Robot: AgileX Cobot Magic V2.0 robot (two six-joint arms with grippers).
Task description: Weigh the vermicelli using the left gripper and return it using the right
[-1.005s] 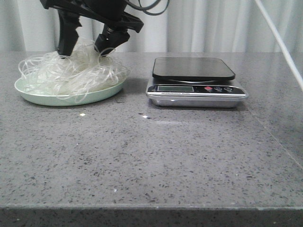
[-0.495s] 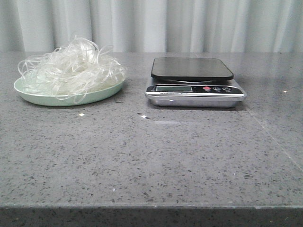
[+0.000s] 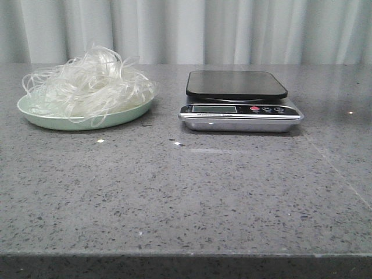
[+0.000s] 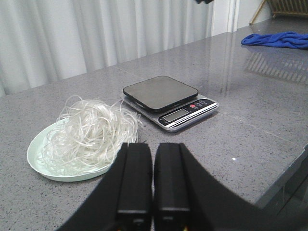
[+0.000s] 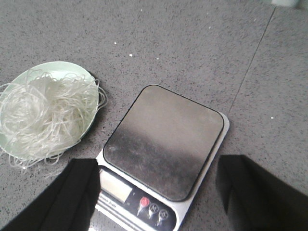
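Observation:
The vermicelli (image 3: 87, 81) is a whitish nest of glassy strands lying on a pale green plate (image 3: 40, 120) at the table's left. It also shows in the left wrist view (image 4: 89, 134) and the right wrist view (image 5: 41, 113). A digital scale (image 3: 238, 102) with an empty black platform stands to the plate's right. Neither gripper shows in the front view. My left gripper (image 4: 153, 147) is shut and empty, held back from the plate. My right gripper (image 5: 156, 166) is open and empty above the scale (image 5: 166, 144).
A grey speckled stone table (image 3: 186, 192) carries everything. A pale curtain (image 3: 186, 29) hangs behind it. In the left wrist view a blue cloth (image 4: 276, 39) lies at the far end of the table, and the table's edge (image 4: 284, 168) drops off at the lower right.
Two seconds ago the black left gripper stood in the vermicelli on the plate. It has since lifted out of the front view, leaving the nest on the plate. The scale has not moved.

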